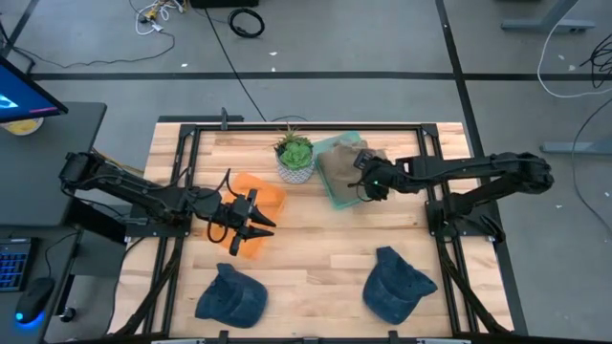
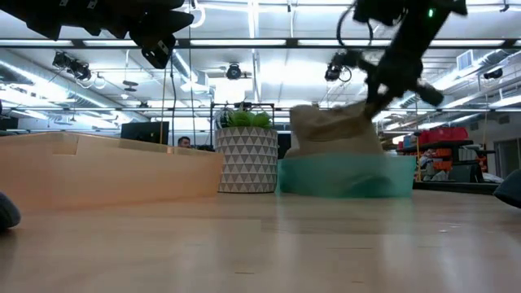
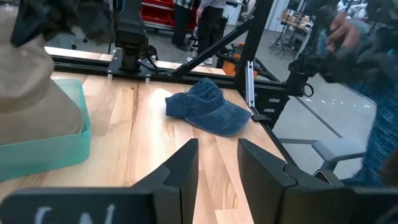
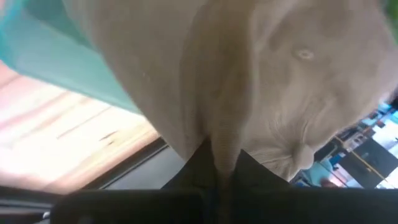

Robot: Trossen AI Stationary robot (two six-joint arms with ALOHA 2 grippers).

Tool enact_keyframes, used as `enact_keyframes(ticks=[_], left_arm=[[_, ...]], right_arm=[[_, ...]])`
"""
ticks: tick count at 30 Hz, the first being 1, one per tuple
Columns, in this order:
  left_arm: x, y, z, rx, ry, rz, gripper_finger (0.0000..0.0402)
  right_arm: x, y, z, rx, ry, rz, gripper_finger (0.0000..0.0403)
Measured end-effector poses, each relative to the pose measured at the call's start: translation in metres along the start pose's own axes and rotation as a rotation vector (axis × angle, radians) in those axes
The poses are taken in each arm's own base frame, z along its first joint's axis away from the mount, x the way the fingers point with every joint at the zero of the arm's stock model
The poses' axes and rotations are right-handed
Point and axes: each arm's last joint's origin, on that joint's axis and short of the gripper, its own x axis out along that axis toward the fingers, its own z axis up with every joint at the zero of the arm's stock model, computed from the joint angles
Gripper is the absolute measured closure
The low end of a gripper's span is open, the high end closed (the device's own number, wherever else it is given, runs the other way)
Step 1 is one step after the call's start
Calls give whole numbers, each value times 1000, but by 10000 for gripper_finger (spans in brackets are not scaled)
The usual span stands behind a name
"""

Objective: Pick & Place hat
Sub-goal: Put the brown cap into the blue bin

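High view: 2 dark arms work over a wooden table [image 1: 316,239]. The right gripper [image 1: 366,187] reaches in from the right and is clamped on a tan hat [image 1: 344,167] that sits in a teal bin [image 1: 337,199] near the table's back edge, just beside a potted plant [image 1: 295,158] in a patterned white pot. The right wrist view shows that arm's 2 fingers pinched together on a fold of the tan fabric [image 4: 249,74], the teal wall [image 4: 74,62] alongside. From the low view the hat [image 2: 334,130] rises above the bin's rim [image 2: 346,177], with the arm coming down onto its right side.

The left gripper [image 1: 256,216] hangs above an orange bin [image 1: 251,212] on the table's left half, its fingers [image 3: 180,174] parted with a narrow gap and gripping nothing.

2 blue hats lie near the front edge, well apart: 1 at front left [image 1: 231,298], 1 at front right [image 1: 397,285]. The left wrist view looks across at the right-hand blue hat [image 3: 211,109].
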Motion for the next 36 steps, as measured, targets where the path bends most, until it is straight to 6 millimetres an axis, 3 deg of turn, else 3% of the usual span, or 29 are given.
enact_keyframes(ticks=[6, 11, 23, 31, 36], left_arm=[[0, 0, 0, -1, 2, 0, 287], [0, 0, 0, 0, 2, 1, 287], [0, 0, 0, -1, 2, 1, 287], [0, 0, -1, -1, 6, 2, 287], [0, 0, -1, -1, 10, 3, 287]], right_arm=[[32, 26, 3, 13, 18, 27, 390], [42, 30, 7, 87, 14, -41, 366], [40, 21, 8, 281, 78, -148, 311], [27, 22, 17, 463, 98, -202, 307], [16, 24, 13, 581, 139, -250, 307]])
